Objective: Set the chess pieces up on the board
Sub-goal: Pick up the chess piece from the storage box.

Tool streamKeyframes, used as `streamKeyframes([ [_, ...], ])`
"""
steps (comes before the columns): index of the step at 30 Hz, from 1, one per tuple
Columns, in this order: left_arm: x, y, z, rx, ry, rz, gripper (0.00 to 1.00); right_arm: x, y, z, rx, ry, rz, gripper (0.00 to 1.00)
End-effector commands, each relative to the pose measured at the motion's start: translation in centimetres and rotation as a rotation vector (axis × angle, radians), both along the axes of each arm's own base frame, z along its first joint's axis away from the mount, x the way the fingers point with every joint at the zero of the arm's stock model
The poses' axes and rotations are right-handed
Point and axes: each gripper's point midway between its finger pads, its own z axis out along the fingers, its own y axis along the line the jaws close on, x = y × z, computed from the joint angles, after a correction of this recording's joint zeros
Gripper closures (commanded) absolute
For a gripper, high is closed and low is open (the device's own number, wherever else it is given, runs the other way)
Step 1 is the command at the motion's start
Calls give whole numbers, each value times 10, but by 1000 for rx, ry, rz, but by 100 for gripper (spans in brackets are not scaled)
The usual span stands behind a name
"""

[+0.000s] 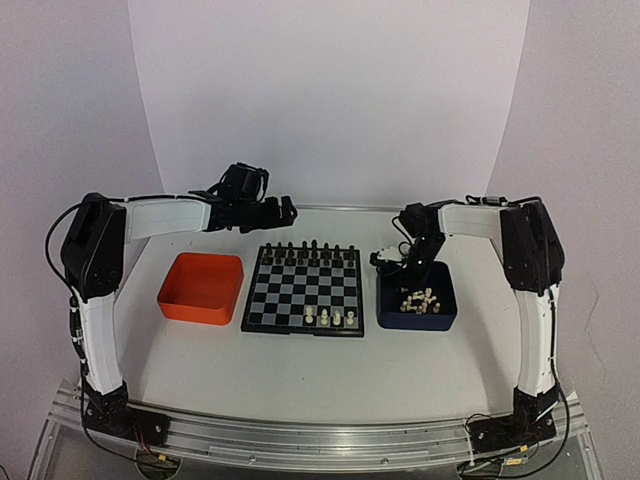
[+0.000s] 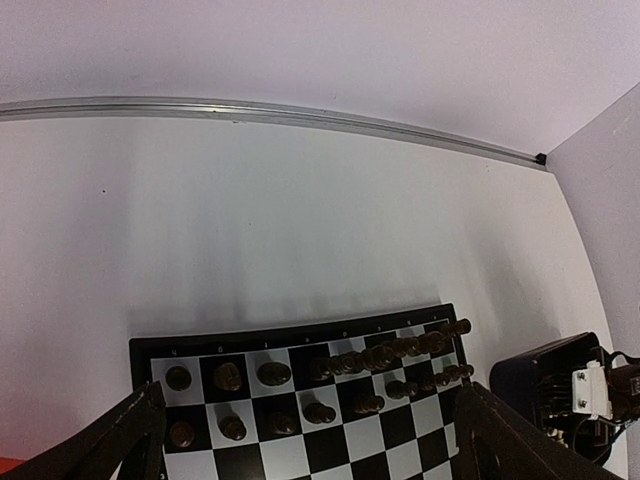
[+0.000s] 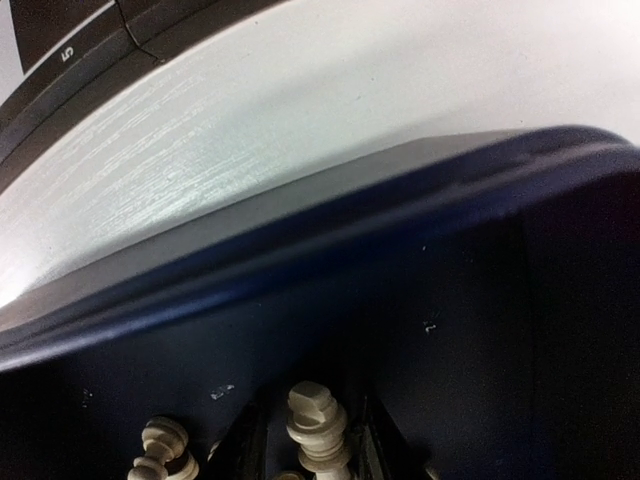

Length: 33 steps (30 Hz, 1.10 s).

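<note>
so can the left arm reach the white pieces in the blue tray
Probably not: the left gripper hangs open beyond the far left corner of the chessboard, with the whole board between, and the right gripper sits in the blue tray over the white pieces.

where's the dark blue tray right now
In the top view the dark blue tray sits just right of the board, white chess pieces loose inside it, with the right gripper at its far-left corner.

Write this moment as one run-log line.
left end effector: open, over board far side | right end effector: in blue tray, piece between jaws, grip unclear | board: four white pieces on near row
</note>
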Motion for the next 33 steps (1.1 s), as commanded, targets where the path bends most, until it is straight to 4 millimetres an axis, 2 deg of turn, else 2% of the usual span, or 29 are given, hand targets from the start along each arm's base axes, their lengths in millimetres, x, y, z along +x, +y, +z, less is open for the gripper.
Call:
streamKeyframes([
  [1,-3,-1,42,-65,-77,-9,0,-9,-13,5,-63,1,2,72],
  [5,-3,-1,42,-63,-77,-10,0,-9,-15,9,-67,-6,-5,74],
  [13,-4,-1,43,-63,-81,-12,0,-12,-10,10,-42,8,-20,85],
  [19,-5,0,46,-64,-89,-13,0,-13,-8,16,-19,3,-15,100],
  [23,-6,0,49,-70,-99,-14,0,-13,-6,21,-8,-4,-10,100],
  [27,-10,-5,52,-92,-98,-47,0,-11,-3,33,15,-28,-6,100],
  [33,-16,-9,62,-128,-122,-82,0,-3,11,68,105,-97,11,100],
])
